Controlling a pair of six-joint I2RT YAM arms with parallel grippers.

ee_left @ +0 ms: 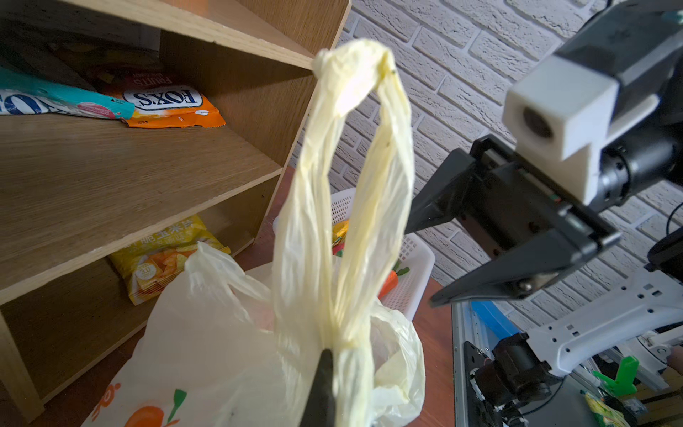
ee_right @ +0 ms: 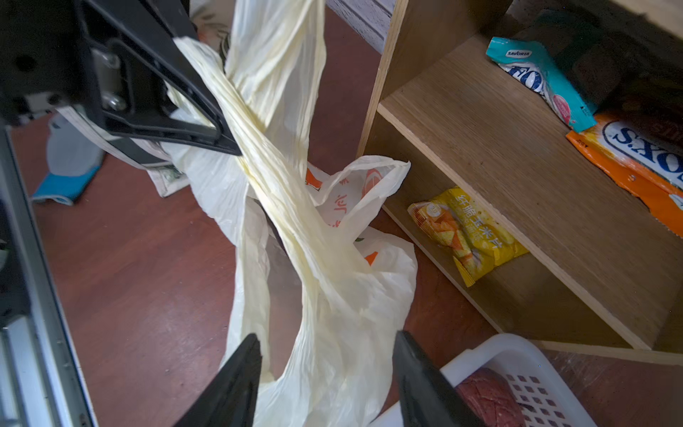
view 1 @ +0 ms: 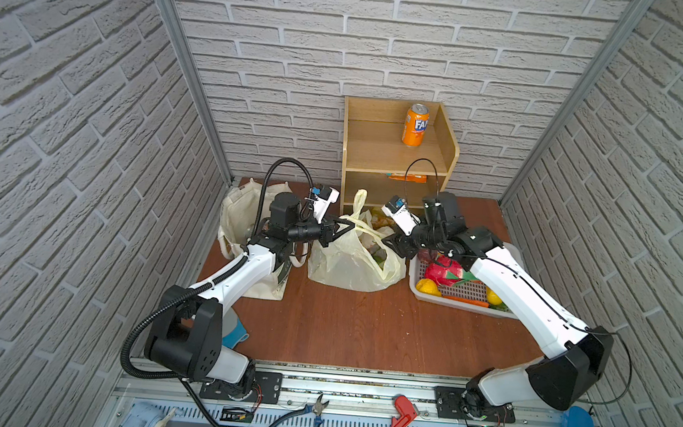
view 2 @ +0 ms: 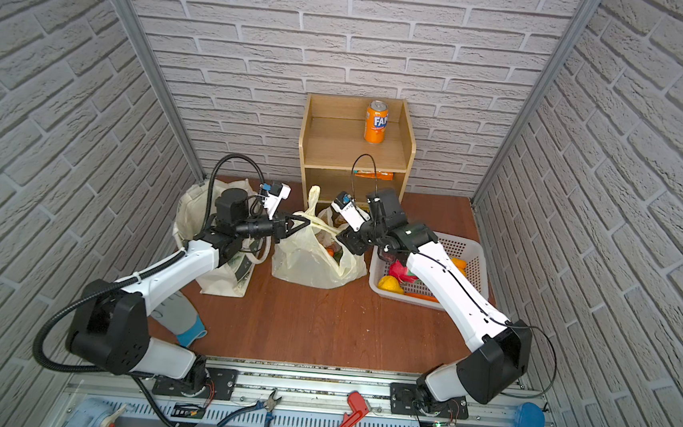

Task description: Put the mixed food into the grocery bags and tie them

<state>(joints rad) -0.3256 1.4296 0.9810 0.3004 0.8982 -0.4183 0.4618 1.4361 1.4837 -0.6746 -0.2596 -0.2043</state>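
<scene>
Left gripper [view 1: 347, 222] clamped handle [ee_right: 266, 148] of plastic bag [view 1: 343, 269] mid-frame; right gripper [ee_right: 327, 338] gaped, empty. Tying looked underway; next wanted 2nd handle [view 1: 359, 201] grasped.

The carrier bag [view 1: 344, 265] is thin pale-yellow plastic film, crinkled and faintly glossy; its handles [ee_left: 388, 192] are creased into twisted ropes. The tote [view 1: 240, 210] is matt cream cloth. The surface [view 1: 343, 327] is smooth reddish wood grain with a slight sheen, the shelf unit [view 1: 372, 146] pale matt wood. The basket [view 2: 466, 253] is white perforated plastic, the can [view 1: 415, 124] glossy painted metal, the walls [view 1: 428, 42] rough brick-textured
</scene>
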